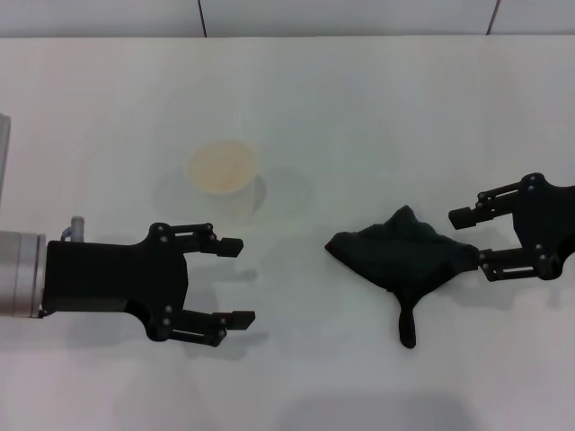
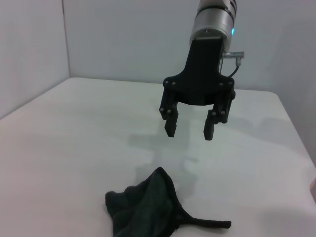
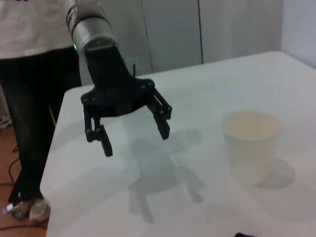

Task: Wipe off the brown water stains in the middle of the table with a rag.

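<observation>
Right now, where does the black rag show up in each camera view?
Head view: rag lies right of centre, beside the right gripper.
Left wrist view: at the bottom edge, below that gripper.
Right wrist view: only a dark sliver at the bottom edge, probably it.
Shared landmark: the table.

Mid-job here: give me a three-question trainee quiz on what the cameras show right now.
1. True or false: the rag lies on the table between the left tool and the right tool.
2. Which tool is nearer the paper cup? A) left B) right
3. Fill in: both tools' jaws stand ____.
Key: 1 true; 2 A; 3 open.
</observation>
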You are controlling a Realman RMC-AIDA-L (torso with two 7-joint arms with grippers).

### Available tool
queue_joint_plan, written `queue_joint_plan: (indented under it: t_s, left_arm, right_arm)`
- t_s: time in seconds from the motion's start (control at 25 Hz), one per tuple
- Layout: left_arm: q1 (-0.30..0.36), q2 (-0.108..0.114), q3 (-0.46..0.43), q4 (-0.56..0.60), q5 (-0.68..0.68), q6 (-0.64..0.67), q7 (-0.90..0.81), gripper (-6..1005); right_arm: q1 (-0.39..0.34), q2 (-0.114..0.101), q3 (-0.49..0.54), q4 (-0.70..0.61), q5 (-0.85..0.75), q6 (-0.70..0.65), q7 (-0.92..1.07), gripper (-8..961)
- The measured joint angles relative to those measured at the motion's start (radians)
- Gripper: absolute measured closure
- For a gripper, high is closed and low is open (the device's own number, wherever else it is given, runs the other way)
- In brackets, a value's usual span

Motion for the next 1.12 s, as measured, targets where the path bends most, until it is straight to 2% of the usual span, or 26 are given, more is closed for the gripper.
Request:
queue_joint_plan:
  t_s: [0.24,1.12]
  left_arm:
    - [0.01,0.001,-0.001,0.0,0.002,0.0,0.006,152]
    - [0.008,0.003,-0.001,0.0,0.006,-0.008,0.005,151]
  right_arm:
    - [-0.003,-0.002,0.044,0.048,0.01,0.012,-0.039,436]
    - [-0.01,-0.002,0.045,0.05,0.001,0.042,-0.044,439]
